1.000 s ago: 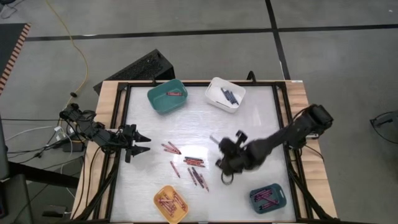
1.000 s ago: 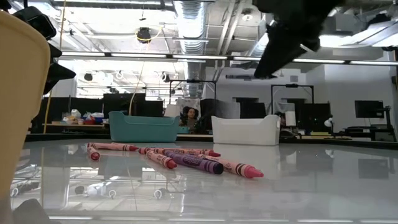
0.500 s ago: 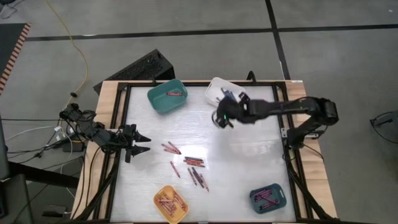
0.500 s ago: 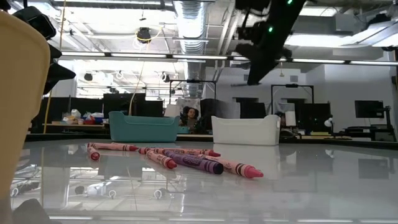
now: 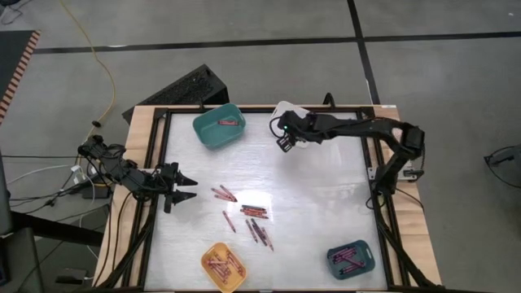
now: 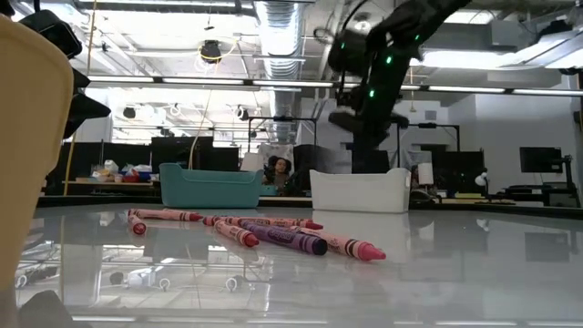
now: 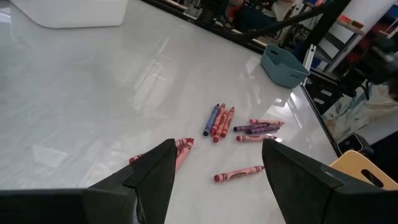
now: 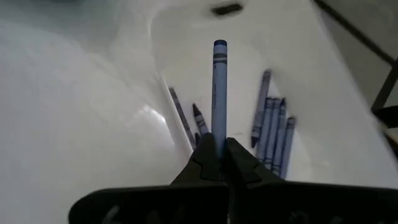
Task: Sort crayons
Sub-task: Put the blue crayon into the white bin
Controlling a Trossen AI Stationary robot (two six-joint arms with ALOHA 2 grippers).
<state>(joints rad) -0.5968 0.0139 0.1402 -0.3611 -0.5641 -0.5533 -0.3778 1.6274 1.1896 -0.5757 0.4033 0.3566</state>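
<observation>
Swung to the white bin (image 5: 286, 110) at 1 o'clock, your right pincer (image 8: 217, 149) grips a blue crayon (image 8: 218, 87); lower before releasing.

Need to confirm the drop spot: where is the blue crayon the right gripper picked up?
The blue crayon is pinched in the right gripper, held over the white bin at the table's far edge, above the blue crayons already lying inside.

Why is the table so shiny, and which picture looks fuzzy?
Low view: the glossy table mirrors ceiling lights and the crayons. High view: a bright glare patch mid-table. Right wrist view: the white bin looks soft and washed out; the held blue crayon is sharper.
</observation>
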